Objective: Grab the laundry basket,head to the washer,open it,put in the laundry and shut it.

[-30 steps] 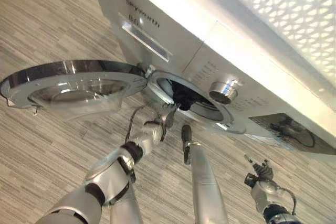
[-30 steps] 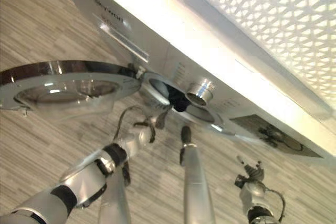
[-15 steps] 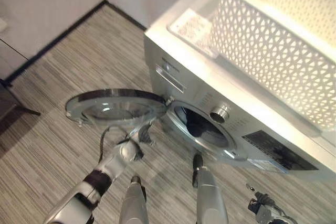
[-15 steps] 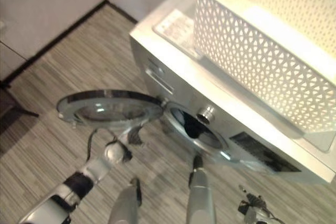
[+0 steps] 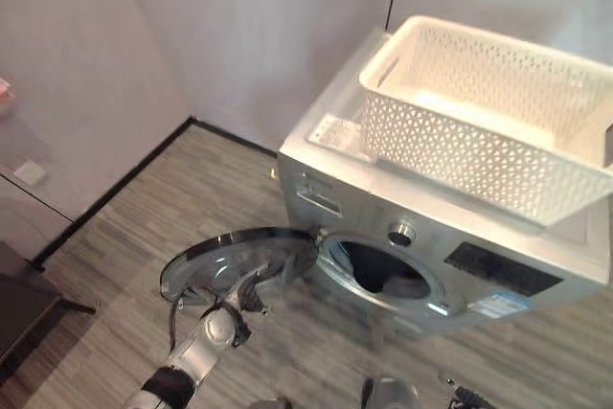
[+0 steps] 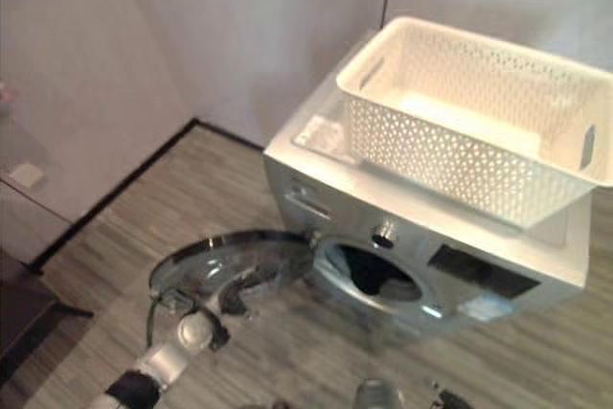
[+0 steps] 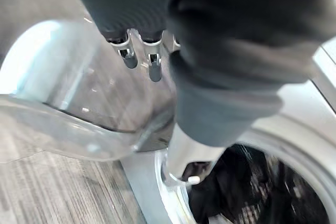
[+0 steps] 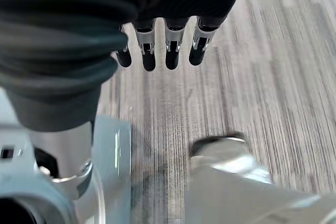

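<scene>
One basket atop open washer

Grey striped plank flooring is spreading across the lower half of the frame. Pale walls are meeting in a corner at upper centre, with a black baseboard running along their foot. A dark piece of furniture is sitting at lower left.
</scene>
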